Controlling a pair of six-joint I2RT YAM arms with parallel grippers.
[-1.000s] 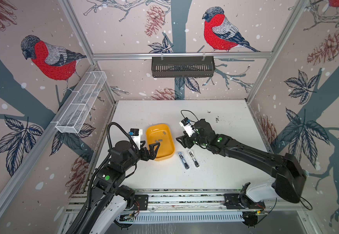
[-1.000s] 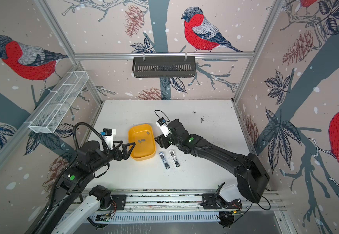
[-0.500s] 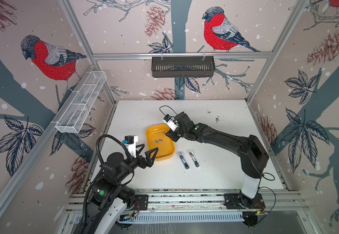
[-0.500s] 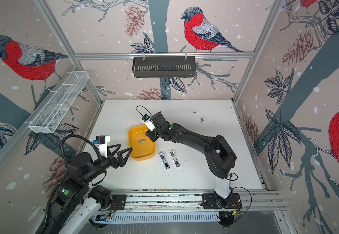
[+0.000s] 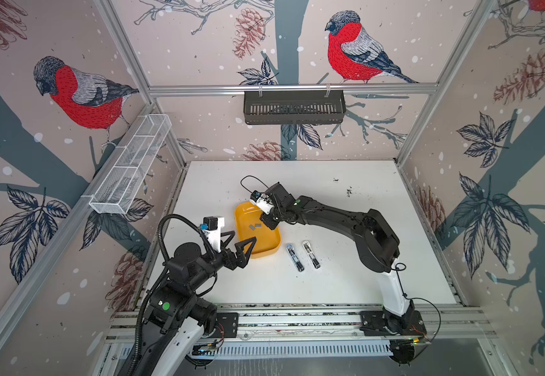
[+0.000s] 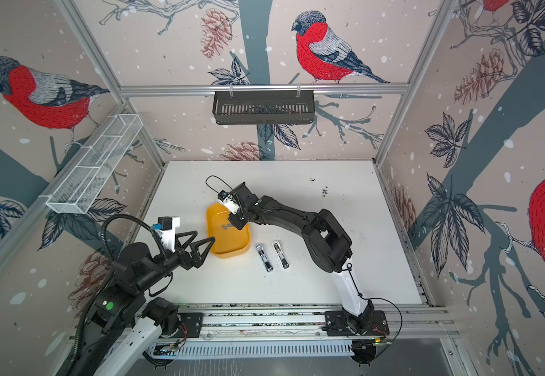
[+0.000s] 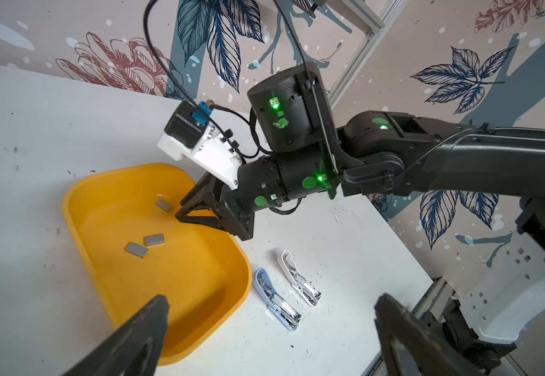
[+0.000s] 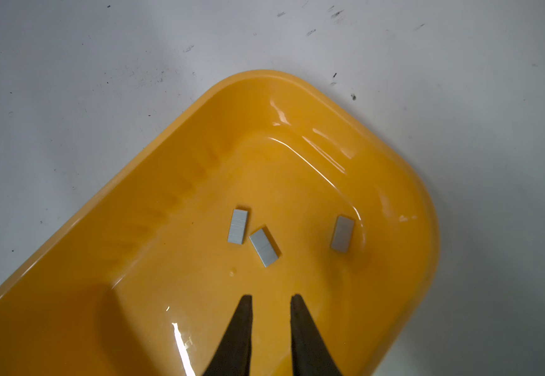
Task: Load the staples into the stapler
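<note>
Because the right claw (image 8: 271, 298) hangs over the yellow tray (image 8: 297, 78), its wrist camera looks down on the staples (image 8: 237, 227): three short grey strips lying flat on the tray floor. Two sit corner to corner near the middle, possibly touching, though I cannot be sure. The third lies apart, close to a curved end wall.

My right claw's fingers stand a narrow gap apart, short of the strips, with nothing between them. In both top views that arm reaches into the tray from its 2 o'clock side.

My left claw (image 5: 243, 236) is spread wide and empty, by the tray's 7 o'clock corner.

Two small staplers (image 5: 294, 257) lie side by side on the white table (image 5: 329, 286). They are at 4 o'clock from the tray, near it but not touching.
</note>
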